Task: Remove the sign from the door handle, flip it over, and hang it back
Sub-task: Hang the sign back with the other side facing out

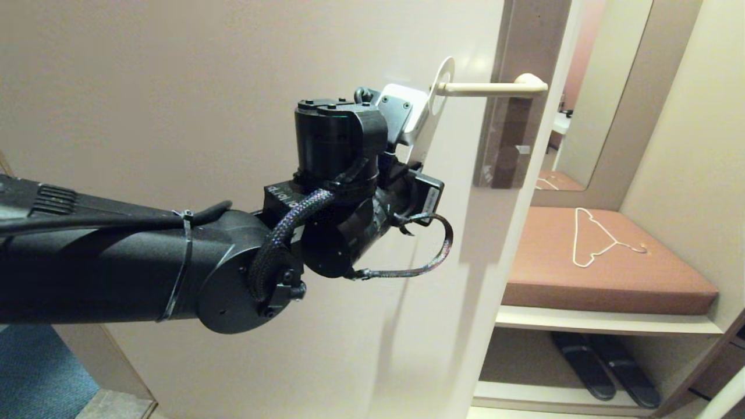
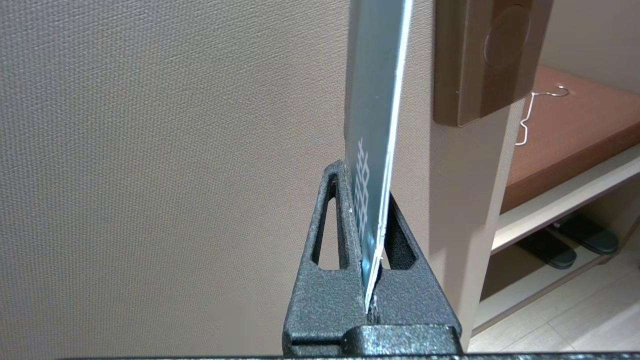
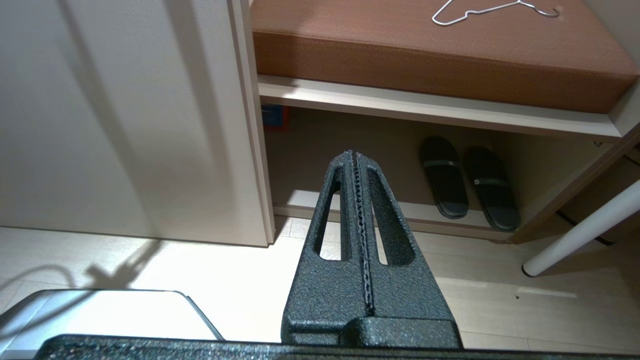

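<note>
The sign (image 1: 440,81) shows its white side, and its holed round top sits at the free tip of the door handle (image 1: 495,88). The cream lever sticks out from a brownish-grey plate (image 1: 506,134) on the pale door (image 1: 174,87). My left gripper (image 2: 367,187) is shut on the sign's lower end; in the left wrist view the sign (image 2: 375,75) is edge-on, its blue printed face turned to the door. In the head view the wrist hides the fingers. My right gripper (image 3: 353,156) is shut and empty, well above the floor, out of the head view.
A thin white wire hanger (image 1: 591,238) lies on the brown bench cushion (image 1: 640,279) to the right of the door. Black slippers (image 1: 605,364) sit under the bench. A white pole (image 3: 585,225) slants nearby.
</note>
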